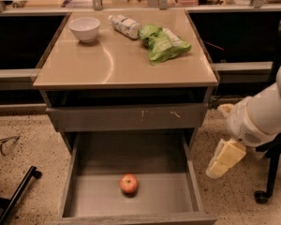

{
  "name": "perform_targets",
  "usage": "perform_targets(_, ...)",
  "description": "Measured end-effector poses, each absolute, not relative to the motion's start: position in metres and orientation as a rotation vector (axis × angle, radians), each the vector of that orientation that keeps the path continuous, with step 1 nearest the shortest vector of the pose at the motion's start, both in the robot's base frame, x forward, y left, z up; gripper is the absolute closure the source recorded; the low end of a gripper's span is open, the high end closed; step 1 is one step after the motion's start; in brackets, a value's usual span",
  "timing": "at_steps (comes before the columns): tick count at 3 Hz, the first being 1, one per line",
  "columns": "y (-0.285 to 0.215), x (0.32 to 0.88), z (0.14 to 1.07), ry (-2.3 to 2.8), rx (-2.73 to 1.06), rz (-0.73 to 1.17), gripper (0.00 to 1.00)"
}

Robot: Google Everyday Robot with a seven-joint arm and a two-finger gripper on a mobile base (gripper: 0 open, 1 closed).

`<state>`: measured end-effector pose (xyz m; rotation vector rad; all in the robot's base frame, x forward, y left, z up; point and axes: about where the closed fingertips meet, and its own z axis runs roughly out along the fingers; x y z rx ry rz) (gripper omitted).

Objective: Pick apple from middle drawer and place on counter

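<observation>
The apple (pixel 129 183) is small and red-orange. It lies on the floor of the open middle drawer (pixel 84 191), near the front centre. The counter (pixel 117 62) is the glossy tan top of the grey cabinet above it. My gripper (pixel 223 159) hangs to the right of the drawer, outside its right wall and pointing down-left. It is at about the drawer's height, apart from the apple, with nothing seen in it. The white arm (pixel 262 114) extends up to the right edge.
A white bowl (pixel 84 28), a plastic bottle (pixel 124 25) and a green bag (pixel 163 42) sit on the counter's back half. A scratched grey drawer front (pixel 131 117) is closed above the open drawer. A chair base (pixel 267 191) stands at the right and a black leg (pixel 16 196) at the left.
</observation>
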<state>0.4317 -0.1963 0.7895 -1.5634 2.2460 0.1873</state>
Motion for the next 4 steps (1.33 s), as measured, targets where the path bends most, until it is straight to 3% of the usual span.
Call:
perform_targets(1,-0.200,0.437,0.718,2.267,-1.474,0.257,0.00)
perform_targets(2,-0.200,0.437,0.718,2.267,-1.474,0.257,0.00)
perform_targets(4,-0.147,0.430,0.647,2.190,-1.517,0.429,0.00)
